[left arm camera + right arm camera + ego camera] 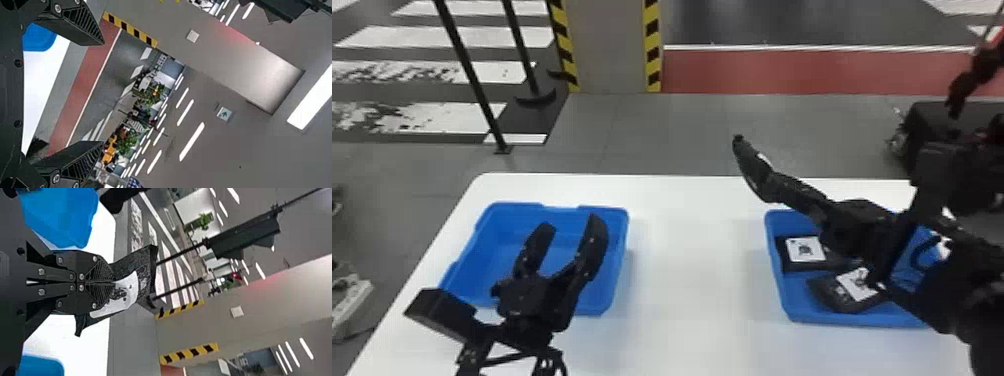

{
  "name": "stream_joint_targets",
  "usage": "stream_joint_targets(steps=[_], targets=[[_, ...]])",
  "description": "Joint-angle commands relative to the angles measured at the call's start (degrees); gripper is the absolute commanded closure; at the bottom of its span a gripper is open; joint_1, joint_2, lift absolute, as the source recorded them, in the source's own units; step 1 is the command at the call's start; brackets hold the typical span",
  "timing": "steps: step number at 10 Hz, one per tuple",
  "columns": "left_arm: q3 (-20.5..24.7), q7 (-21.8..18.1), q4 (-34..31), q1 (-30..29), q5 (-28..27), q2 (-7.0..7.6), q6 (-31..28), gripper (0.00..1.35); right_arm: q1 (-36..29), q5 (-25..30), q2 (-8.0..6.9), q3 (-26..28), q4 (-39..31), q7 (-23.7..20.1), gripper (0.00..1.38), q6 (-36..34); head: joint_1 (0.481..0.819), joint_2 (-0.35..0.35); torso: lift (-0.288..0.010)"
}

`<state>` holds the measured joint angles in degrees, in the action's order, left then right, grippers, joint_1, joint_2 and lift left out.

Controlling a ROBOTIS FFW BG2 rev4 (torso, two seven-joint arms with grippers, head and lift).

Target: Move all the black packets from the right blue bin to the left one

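1. The right gripper [777, 186] has its fingers closed on a black packet [144, 268] with a white label, held up above the left edge of the right bin in the head view.
2. The left gripper [568, 227] is above the left blue bin [482, 257], its fingers spread open with nothing between them.
3. Two more labelled black packets [806, 249] lie in the right blue bin [812, 319]; the right arm covers part of it, so there may be others.
4. Both bins sit on the white desk [694, 280], well apart.
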<state>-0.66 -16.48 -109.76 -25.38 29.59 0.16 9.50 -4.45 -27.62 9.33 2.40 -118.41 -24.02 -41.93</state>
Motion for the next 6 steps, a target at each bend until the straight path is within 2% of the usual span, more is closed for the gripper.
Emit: stream_joint_targets(steps=[1, 2, 4, 6], targets=[[0.0, -1.0, -2.0, 1.1, 0.5, 0.37, -5.4, 0.13, 5.3, -1.4, 0.69, -5.0, 5.1, -4.5, 1.16, -0.3, 0.695, 0.080, -0.110], [0.0, -2.2, -2.1, 2.3, 0.5, 0.63, -7.5, 0.13, 9.7, -5.3, 1.57, -9.1, 10.3, -9.0, 1.16, 0.4, 0.695, 0.094, -0.110], [0.2, -2.7, -2.1, 2.7, 1.2, 0.81, -8.1, 0.13, 12.9, -4.7, 1.48, -12.3, 11.0, -11.7, 1.16, 0.2, 0.695, 0.161, -0.110], [0.5, -2.9, -2.2, 3.0, 1.5, 0.81, -7.8, 0.13, 14.7, -6.6, 2.10, -16.0, 13.3, -13.3, 1.16, 0.0, 0.695, 0.187, -0.110]])
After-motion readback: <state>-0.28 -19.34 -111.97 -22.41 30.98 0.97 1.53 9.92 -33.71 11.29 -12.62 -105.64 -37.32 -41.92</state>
